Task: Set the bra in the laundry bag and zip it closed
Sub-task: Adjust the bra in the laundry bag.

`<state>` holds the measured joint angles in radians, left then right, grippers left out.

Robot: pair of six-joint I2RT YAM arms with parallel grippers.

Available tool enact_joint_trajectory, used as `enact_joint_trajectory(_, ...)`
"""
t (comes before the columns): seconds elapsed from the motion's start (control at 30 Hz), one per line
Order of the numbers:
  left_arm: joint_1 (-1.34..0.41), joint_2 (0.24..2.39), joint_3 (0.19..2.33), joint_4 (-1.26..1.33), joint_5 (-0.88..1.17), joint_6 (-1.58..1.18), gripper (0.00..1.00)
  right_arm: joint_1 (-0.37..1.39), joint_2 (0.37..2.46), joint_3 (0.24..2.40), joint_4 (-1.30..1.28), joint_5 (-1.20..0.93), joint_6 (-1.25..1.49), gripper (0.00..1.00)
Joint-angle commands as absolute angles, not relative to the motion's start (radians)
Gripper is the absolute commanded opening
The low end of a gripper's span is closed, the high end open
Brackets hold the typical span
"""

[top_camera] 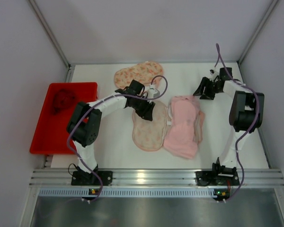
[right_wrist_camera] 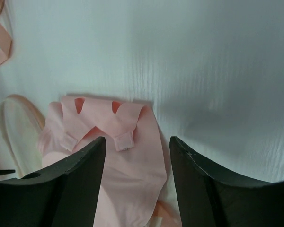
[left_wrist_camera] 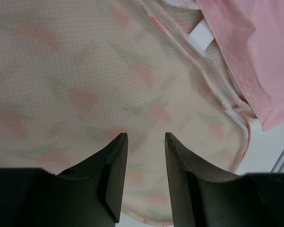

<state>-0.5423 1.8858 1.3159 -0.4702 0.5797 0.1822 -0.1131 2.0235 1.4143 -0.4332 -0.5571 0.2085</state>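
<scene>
The pink bra (top_camera: 183, 125) lies folded on the right half of the open floral mesh laundry bag (top_camera: 149, 125), its left edge over the bag's rim. My left gripper (top_camera: 146, 106) hovers over the bag's upper part. In the left wrist view the gripper (left_wrist_camera: 146, 137) is open, with the bag's mesh (left_wrist_camera: 85, 85) under the gap and the bra (left_wrist_camera: 255, 56) at the upper right. My right gripper (top_camera: 206, 90) is up and right of the bra. In the right wrist view it (right_wrist_camera: 137, 139) stands open above the bra's strap end (right_wrist_camera: 128, 165), holding nothing.
A second floral mesh piece (top_camera: 138, 73) lies at the back of the table. A red tray (top_camera: 45, 132) at the left edge holds a dark red cloth (top_camera: 61, 100). Grey walls close in the back and both sides. An aluminium rail (top_camera: 151, 177) runs along the near edge.
</scene>
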Motion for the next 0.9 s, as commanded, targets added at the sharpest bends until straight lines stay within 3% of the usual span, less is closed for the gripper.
enact_joint_trajectory(0.0, -0.531, 1.927, 1.344, -0.446, 0.506, 0.17, 0.43, -0.089, 2.046, 1.491, -0.367, -0.531, 0.193, 0.58)
enact_joint_trajectory(0.33, -0.52, 1.997, 1.376, -0.451, 0.454, 0.172, 0.42, -0.008, 2.151, 1.557, -0.351, -0.514, 0.196, 0.55)
enact_joint_trajectory(0.67, -0.512, 2.022, 1.397, -0.472, 0.446, 0.17, 0.41, 0.063, 2.16, 1.592, -0.341, -0.544, 0.239, 0.0)
enact_joint_trajectory(0.87, -0.509, 2.025, 1.388, -0.474, 0.451, 0.164, 0.41, 0.06, 2.097, 1.591, -0.298, -0.61, 0.317, 0.0)
